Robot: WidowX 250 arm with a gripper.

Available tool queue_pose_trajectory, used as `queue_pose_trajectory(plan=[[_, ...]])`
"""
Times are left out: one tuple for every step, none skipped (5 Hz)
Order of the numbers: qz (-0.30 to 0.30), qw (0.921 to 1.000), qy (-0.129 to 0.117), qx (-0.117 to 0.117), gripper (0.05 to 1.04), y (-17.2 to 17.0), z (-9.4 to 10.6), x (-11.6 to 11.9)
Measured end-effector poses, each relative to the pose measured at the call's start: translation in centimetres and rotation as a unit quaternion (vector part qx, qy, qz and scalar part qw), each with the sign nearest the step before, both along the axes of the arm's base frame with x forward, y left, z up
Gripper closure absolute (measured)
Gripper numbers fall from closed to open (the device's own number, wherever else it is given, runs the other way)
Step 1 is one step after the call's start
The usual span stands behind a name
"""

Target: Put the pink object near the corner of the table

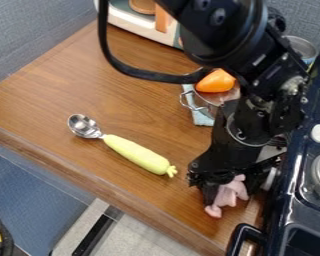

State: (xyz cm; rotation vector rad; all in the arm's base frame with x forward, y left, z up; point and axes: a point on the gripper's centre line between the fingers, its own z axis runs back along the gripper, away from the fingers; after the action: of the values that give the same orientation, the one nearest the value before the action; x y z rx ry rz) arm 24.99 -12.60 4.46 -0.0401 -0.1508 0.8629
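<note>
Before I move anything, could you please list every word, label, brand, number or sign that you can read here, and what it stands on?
There is no text that I can read.
Robot arm: small pale marks, too small to make out as letters or numbers.
Pink object: no print seen.
Scoop with the pale yellow handle: no print seen.

One camera looks down at a slant from above the desk (102,90), facing the wall (29,30) beyond the jaws, near enough to take in the stove (289,215) beside them.
</note>
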Motion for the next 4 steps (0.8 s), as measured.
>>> queue_pose_trajectory(plan=[[0.013, 0.9998, 0.002, 0.012, 0.453, 0.7, 0.9, -0.7], [0.042, 0.9988, -0.024, 0.006, 0.497, 2.2, 4.6, -0.4], [0.093, 0.9947, -0.042, 0.01, 0.497, 5.2, 7.5, 0.5], [0.15, 0.9873, -0.051, 0.006, 0.497, 8.8, 8.6, 2.1]])
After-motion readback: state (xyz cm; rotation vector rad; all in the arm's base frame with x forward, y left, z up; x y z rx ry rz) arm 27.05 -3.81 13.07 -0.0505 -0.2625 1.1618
